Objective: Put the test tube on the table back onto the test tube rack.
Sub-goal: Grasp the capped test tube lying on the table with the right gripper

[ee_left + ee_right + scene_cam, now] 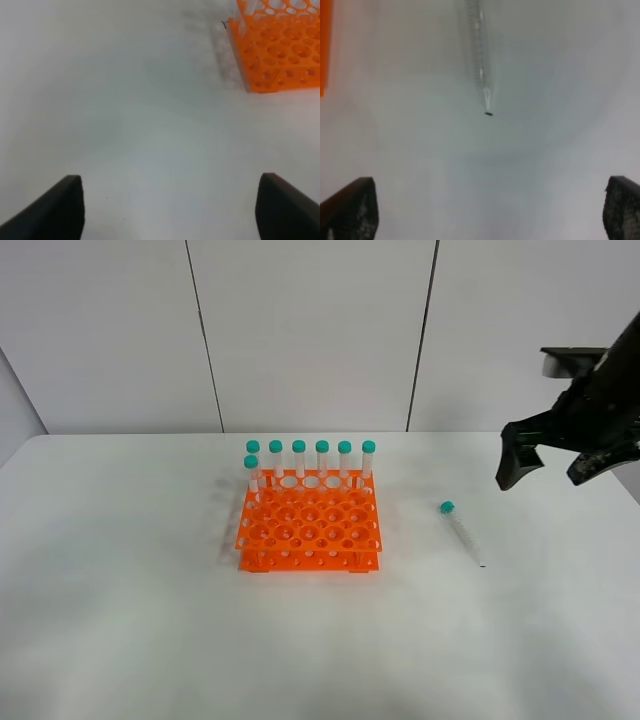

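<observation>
Slim clear teal-capped plastic tube (462, 533) lies flat on white table (150, 620), right of orange holed rack (309, 525). Right gripper (547, 472), left gripper (170, 210): jaws spread, empty. Risk: tube rolls away if one finger nudges first.

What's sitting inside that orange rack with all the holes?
Seven green-capped tubes stand in the orange rack: six along the far row, one just in front at its left end. The other holes look empty. The tubes' lower ends are hidden within it.
</observation>
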